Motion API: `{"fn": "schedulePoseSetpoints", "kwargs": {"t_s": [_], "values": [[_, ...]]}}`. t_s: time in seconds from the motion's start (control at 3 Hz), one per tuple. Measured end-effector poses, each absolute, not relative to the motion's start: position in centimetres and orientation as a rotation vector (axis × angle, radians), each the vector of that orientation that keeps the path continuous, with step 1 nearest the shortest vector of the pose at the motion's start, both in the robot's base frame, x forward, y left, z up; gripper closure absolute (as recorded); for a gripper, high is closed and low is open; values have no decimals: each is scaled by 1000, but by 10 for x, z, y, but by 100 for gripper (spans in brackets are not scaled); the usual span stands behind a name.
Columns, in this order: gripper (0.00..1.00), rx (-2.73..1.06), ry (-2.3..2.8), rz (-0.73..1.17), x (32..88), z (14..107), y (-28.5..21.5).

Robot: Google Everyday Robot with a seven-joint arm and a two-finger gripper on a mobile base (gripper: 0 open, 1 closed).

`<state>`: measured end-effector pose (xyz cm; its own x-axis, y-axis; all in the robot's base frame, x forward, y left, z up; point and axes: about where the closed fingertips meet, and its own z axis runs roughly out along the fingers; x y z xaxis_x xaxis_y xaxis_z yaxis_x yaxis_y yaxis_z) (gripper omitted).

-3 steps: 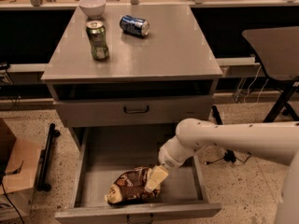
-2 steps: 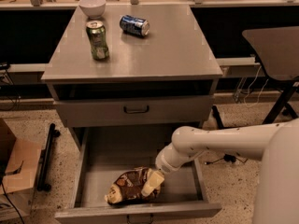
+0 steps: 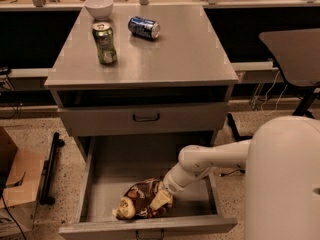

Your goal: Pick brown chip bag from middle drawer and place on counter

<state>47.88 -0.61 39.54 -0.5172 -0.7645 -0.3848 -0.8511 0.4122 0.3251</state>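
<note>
The gripper is down inside the open middle drawer, below the counter's front edge. Its tip is on the right end of the brown chip bag. The bag lies crumpled on the drawer floor by the front panel, stretching left from that tip. The gripper is a little over half open and closing; I cannot tell whether it has hold of the bag, though it seems to touch. A green soda can stands near the counter's left edge.

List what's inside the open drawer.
The brown chip bag lies near the middle drawer front, with the gripper on its right end. The bag and arm hide the drawer floor beneath them.
</note>
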Motion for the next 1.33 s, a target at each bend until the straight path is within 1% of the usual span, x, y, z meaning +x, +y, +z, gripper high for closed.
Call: {"fn": "schedulePoseSetpoints", "kwargs": {"t_s": [0.33,0.67,1.0,1.33], "values": [[68,-1439,2490,679,475,410,-4],[91,-1468,2422,585,478,464,0],[100,-1485,2294,526,474,542,1],[100,-1473,2157,488,463,629,-11]]}}
